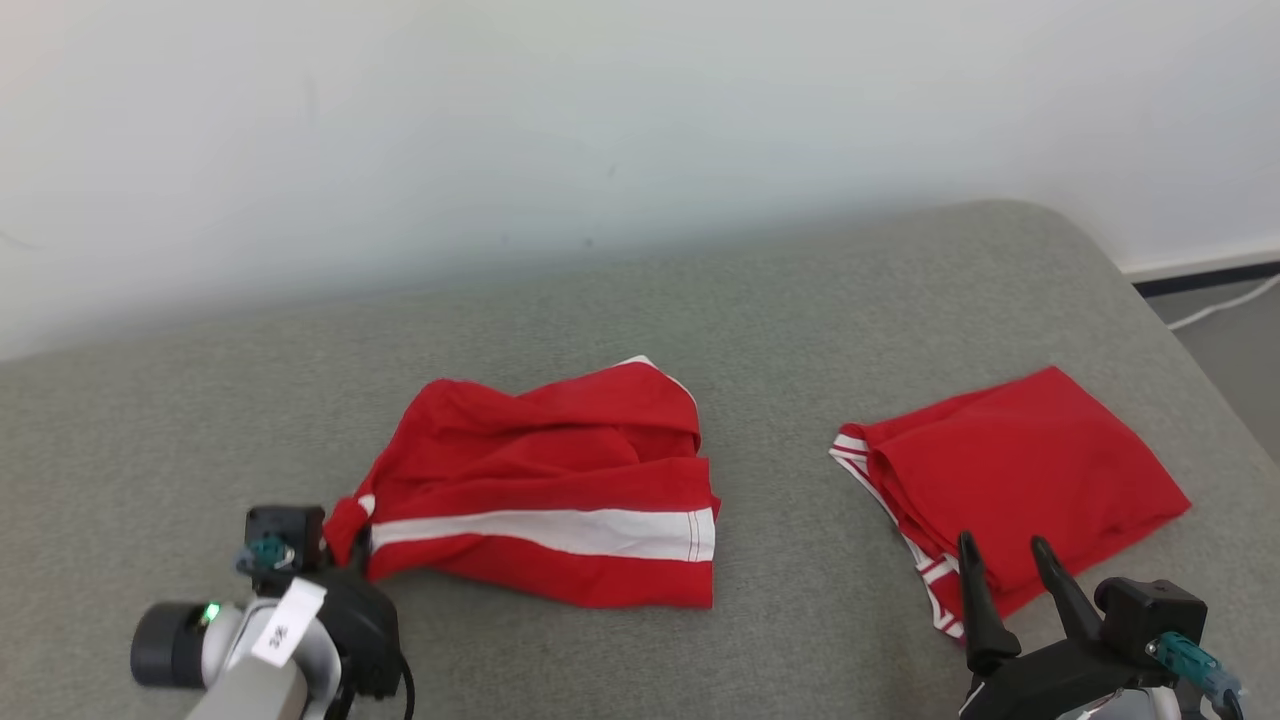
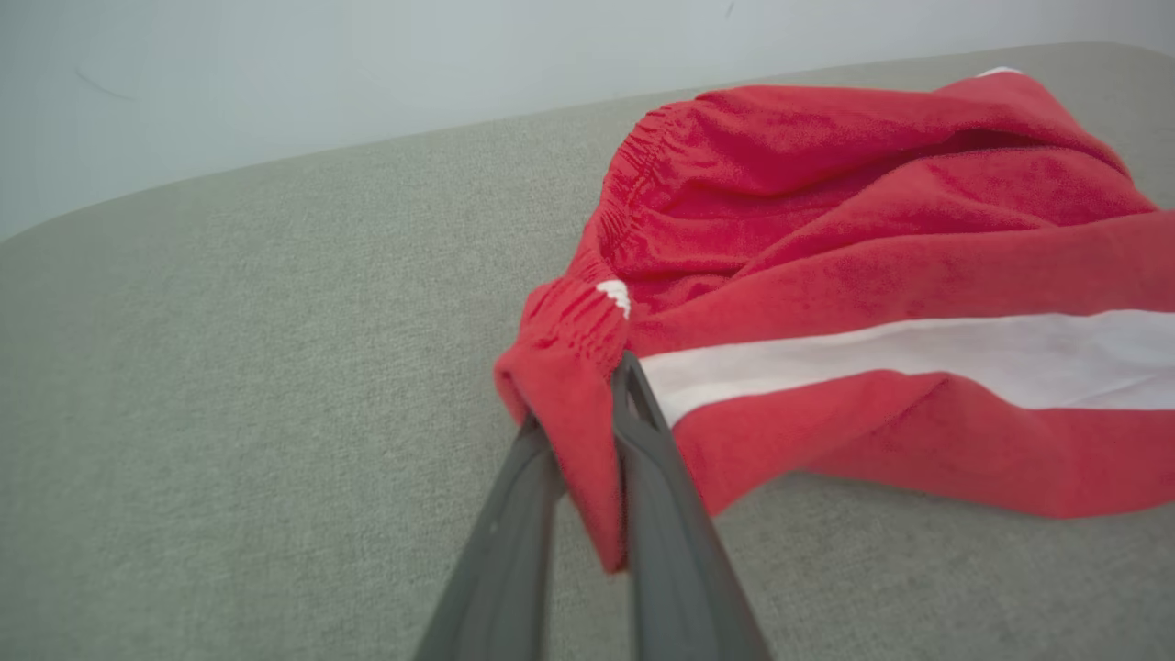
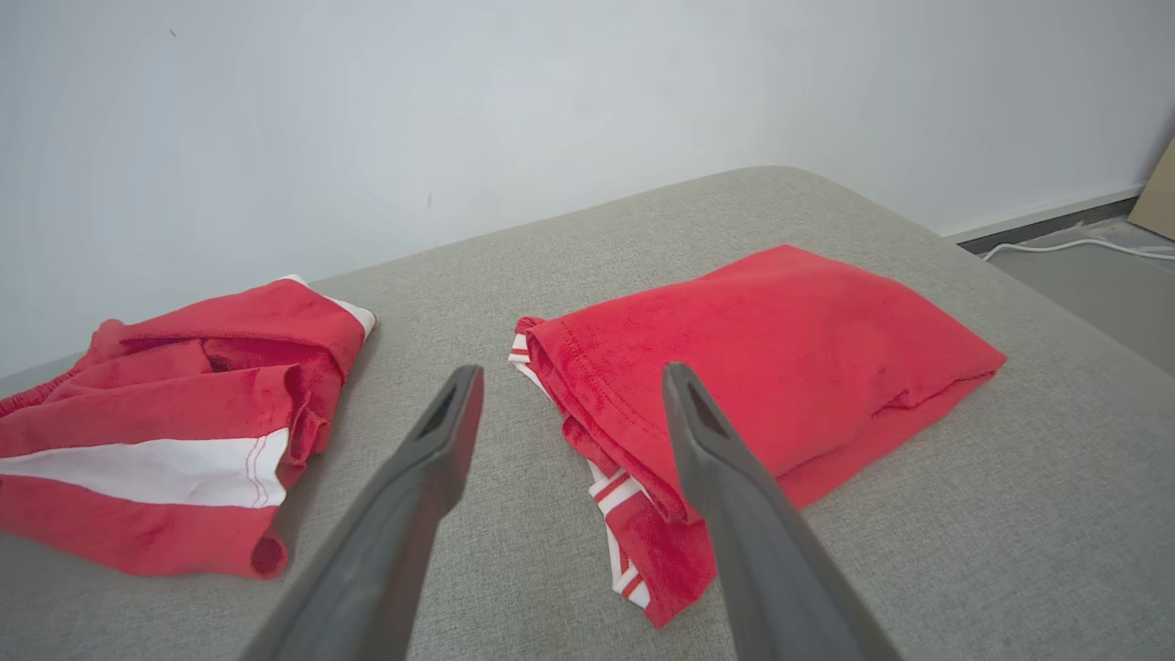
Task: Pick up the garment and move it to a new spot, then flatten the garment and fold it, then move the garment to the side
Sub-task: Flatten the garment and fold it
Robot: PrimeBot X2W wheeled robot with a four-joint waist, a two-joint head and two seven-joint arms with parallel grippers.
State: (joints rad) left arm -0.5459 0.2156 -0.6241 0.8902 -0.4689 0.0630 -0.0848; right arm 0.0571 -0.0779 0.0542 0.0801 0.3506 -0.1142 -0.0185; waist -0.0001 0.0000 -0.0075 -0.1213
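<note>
- The red garment with a broad white stripe lies rumpled on the grey fabric-covered tabletop, left of centre in the head view.
- The left claw is at the garment's near-left corner, closed almost fully on a bunched fold of the elastic waistband.
- In the left wrist view the red cloth is pinched between the two dark fingers and hangs in a flap below the grip; the rest spreads away to the right, resting on the tabletop.
- The right claw stands wide open and holds nothing, well apart from the garment.
- Just past the right claw's fingertips lies a second red piece, folded flat, with thin white striping at its near-left edge.
</note>
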